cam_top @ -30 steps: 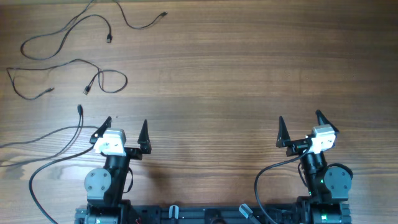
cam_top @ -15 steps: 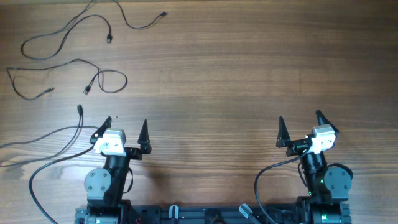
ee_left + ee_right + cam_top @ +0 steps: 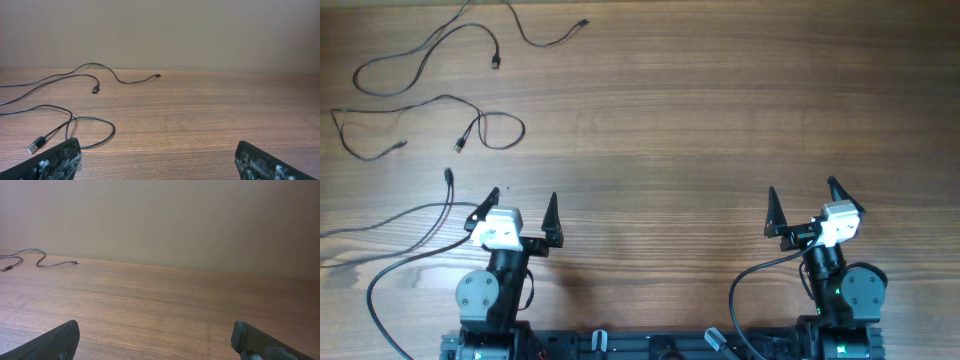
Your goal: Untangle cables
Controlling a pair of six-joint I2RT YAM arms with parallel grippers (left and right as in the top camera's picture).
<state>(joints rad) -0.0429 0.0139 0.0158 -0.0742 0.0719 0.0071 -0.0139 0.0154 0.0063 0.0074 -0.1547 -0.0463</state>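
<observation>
Though both end effectors (image 3: 523,194) (image 3: 802,186) gape empty, cables (image 3: 460,146) lie well beyond the left.

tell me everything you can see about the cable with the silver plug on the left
A thin black flexible cable lies loose and flat on the wooden table, towards its far left side. One end carries a silver plug. Just behind the plug the cord curls into a loop that crosses itself once. The other end is small and dark. Nothing but the table touches it.
</observation>
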